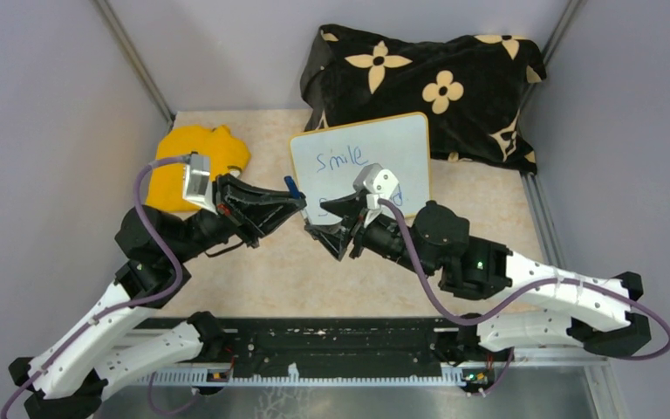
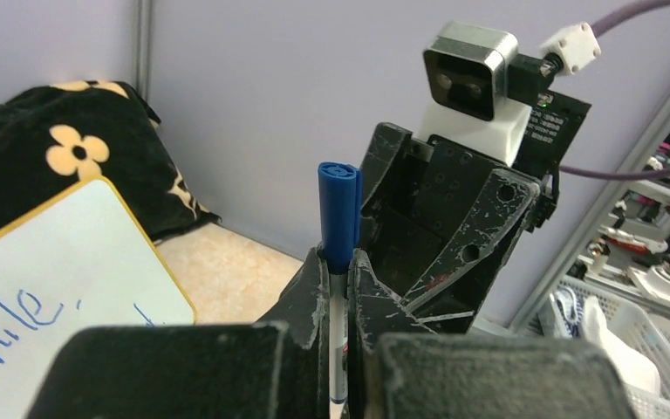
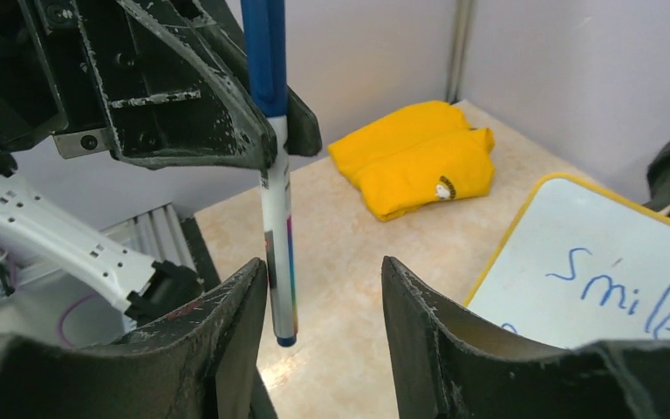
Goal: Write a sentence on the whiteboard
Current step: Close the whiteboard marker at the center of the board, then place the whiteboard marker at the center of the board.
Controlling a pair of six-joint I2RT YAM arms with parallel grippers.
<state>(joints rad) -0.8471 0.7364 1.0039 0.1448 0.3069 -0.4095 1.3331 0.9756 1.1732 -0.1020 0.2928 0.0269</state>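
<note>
The left gripper [image 1: 295, 202] is clamped on the marker [image 3: 277, 227], which stands upright. Its lower end hangs at the gap of the right gripper [image 3: 323, 305], whose jaws stand apart on nothing. The whiteboard [image 1: 401, 140] leans behind them, nearer the right arm, with the sentence [image 1: 340, 159] partly hidden.

Overhead, two wrist close-ups; common whiteboard [image 1: 394, 144]

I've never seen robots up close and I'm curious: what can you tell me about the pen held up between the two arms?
The marker is a slim, plastic-looking pen: white printed barrel, blue cap, small blue end plug. The left gripper is shut on it near the cap, holding it in the air. Its other end sits between the right gripper's open fingers, close beside one.
</note>
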